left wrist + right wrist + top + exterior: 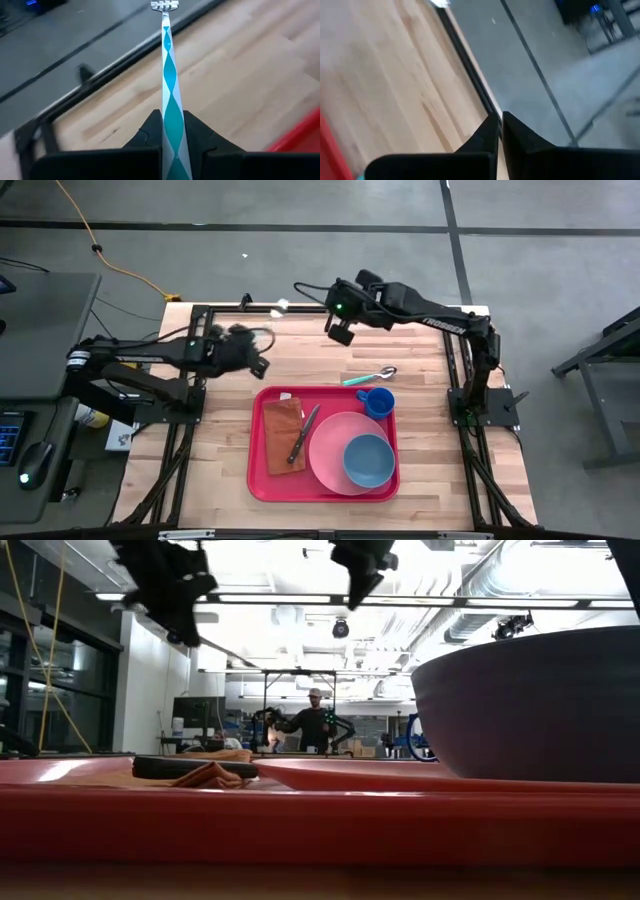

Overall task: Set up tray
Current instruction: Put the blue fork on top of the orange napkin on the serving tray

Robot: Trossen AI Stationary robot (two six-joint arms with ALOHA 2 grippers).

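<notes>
Left gripper: my left gripper (172, 137) hung above the bare wooden tabletop (225, 440), off the far-left corner of the tray, its fingers nearly closed on the handle of a slim metal fork with a teal-and-white diamond-patterned handle (167, 65).
Fork: it pointed forward out of the jaws, tines away from the wrist, well clear of the wood.
Right gripper: my right gripper (497, 132) was shut on nothing and waited high over the table's far edge, toward the middle.
Tray: the large red plastic rectangular tray with rounded corners and a raised rim (257, 480) lay flat on the near half of the table, roughly centred.
On the tray: a folded brown cloth napkin (280, 435) sat at its left side with a dark-handled table knife (303, 435) lying across it; beside them a round pink plate (325, 450) carried a blue bowl (368, 460); a small blue cup (378, 401) stood in the far-right corner.
Off the tray: a metal spoon with a teal handle (372, 377) lay on the wood just beyond the far rim, near the cup.
Done: by my reading most of the setting was already in place.
Left: I judged the fork and the spoon not yet placed on the tray.
</notes>
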